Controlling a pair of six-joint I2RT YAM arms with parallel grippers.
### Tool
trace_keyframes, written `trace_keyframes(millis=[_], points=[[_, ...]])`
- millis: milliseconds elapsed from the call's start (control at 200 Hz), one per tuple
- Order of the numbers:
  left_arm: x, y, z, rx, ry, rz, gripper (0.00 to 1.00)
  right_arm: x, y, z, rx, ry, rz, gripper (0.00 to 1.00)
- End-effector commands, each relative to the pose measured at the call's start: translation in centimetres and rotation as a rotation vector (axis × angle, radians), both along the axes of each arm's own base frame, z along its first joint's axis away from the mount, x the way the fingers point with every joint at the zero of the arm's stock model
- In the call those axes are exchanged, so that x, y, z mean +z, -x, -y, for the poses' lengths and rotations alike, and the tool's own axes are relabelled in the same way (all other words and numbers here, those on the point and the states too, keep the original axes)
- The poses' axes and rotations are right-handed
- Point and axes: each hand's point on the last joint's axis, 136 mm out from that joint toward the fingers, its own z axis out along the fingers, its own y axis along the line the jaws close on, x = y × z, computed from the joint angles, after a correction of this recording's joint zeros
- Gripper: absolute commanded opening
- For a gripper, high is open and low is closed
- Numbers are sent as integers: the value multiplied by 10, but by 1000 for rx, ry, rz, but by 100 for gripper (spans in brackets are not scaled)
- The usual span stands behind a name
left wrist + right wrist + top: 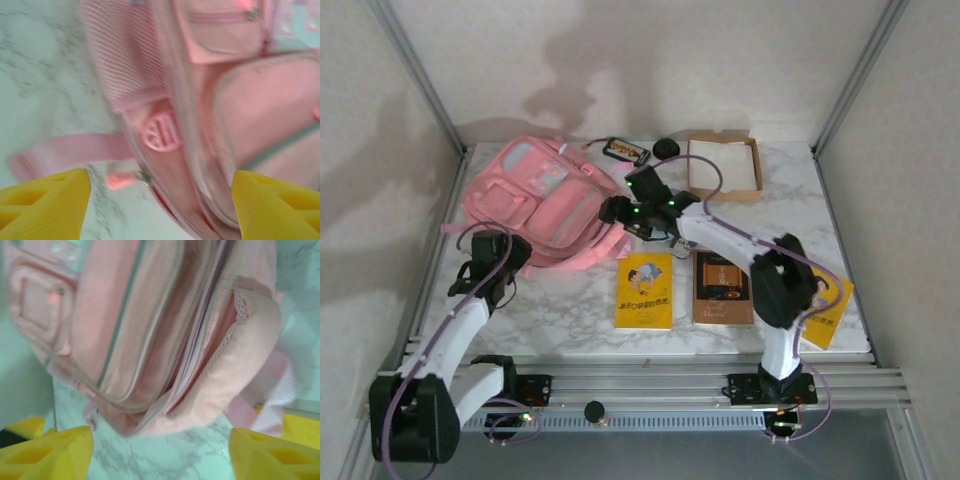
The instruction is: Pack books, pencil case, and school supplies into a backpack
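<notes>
The pink backpack (542, 198) lies flat at the back left of the marble table, and its top zip gapes open (200, 355). My left gripper (503, 247) hovers open at the backpack's lower left edge (165, 135), its yellow fingers (45, 205) wide apart beside a pink zip pull (120, 180). My right gripper (620, 212) is open at the backpack's right end (150, 340), with bare table between its fingers (275, 455). A yellow book (645, 290) and a brown book (722, 287) lie in front. Another yellow book (827, 305) lies partly under the right arm.
At the back stand a shallow cardboard tray (725, 168), a small dark case with orange print (625, 151) and a black round thing (667, 148). A pink strap (65, 155) trails onto the table at the left. Metal frame posts stand at both back corners.
</notes>
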Motion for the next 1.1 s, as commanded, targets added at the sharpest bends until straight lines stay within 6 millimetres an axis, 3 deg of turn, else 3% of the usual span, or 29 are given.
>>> trace_keyframes(millis=[0,150,250,315,441,586,771,1001,1097], points=[[9,12,55,-175,86,-18,76,13,10,42,19,44,95,77],[8,28,143,-401,194,-32,79,-10,37,93,61,60,61,83],[-3,43,199,-545,232,-76,81,-30,62,106,116,72,41,85],[-17,54,224,-607,224,-126,81,-46,76,111,137,68,16,86],[-40,65,254,-664,227,-174,82,-73,97,114,150,41,-50,87],[-59,67,267,-686,212,-217,81,-108,111,128,128,99,-109,88],[-69,67,281,-712,226,-242,80,-123,120,118,147,66,-157,88],[-83,69,280,-705,207,-275,79,-140,130,108,169,70,-207,88],[-87,72,285,-717,225,-289,77,-137,130,100,193,45,-200,88]])
